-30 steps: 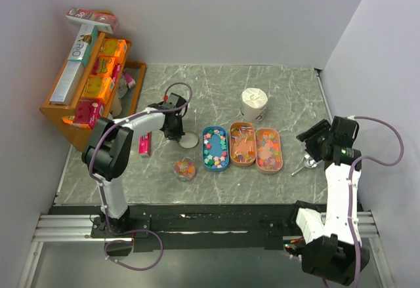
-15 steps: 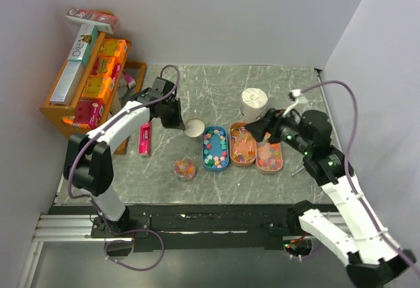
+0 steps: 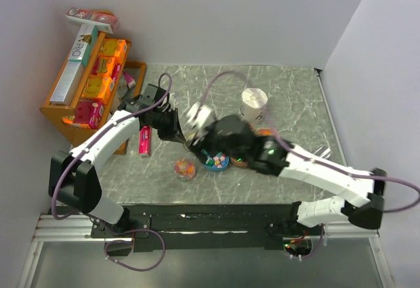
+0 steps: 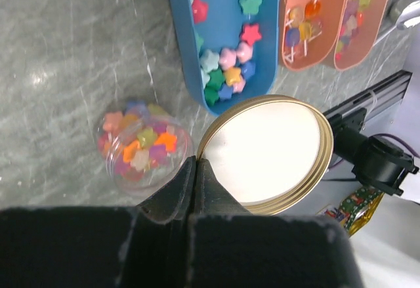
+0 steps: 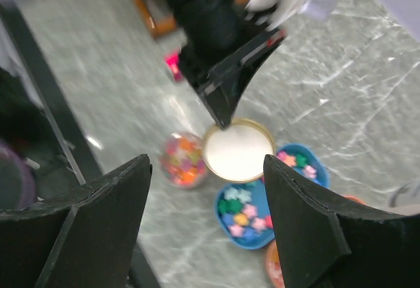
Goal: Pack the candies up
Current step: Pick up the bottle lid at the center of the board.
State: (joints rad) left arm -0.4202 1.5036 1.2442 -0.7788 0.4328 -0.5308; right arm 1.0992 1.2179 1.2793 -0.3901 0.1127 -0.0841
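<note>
Star-like candies in mixed colours fill a small clear jar [image 3: 184,168], which also shows in the left wrist view [image 4: 140,145] and the right wrist view [image 5: 184,160]. More candies [image 4: 226,58] lie in a blue tray [image 4: 190,71] and two pink trays [image 4: 308,45]. My left gripper [image 4: 195,163] is shut on the rim of a gold-edged lid [image 4: 266,153] and holds it above the table, between the jar and the blue tray. My right gripper [image 5: 205,160] is open and empty, high above the lid [image 5: 237,150], the jar and the blue tray [image 5: 249,222]. In the top view the right arm hides most of the trays.
A wooden shelf [image 3: 85,84] with orange boxes stands at the left. A flat pink packet [image 3: 144,140] lies beside it. A white paper roll [image 3: 253,103] stands behind the trays. A spoon [image 4: 410,12] lies right of the pink trays.
My right arm has swung from the table's right side to the left, over the trays. My left gripper has lifted the lid up from the table.
</note>
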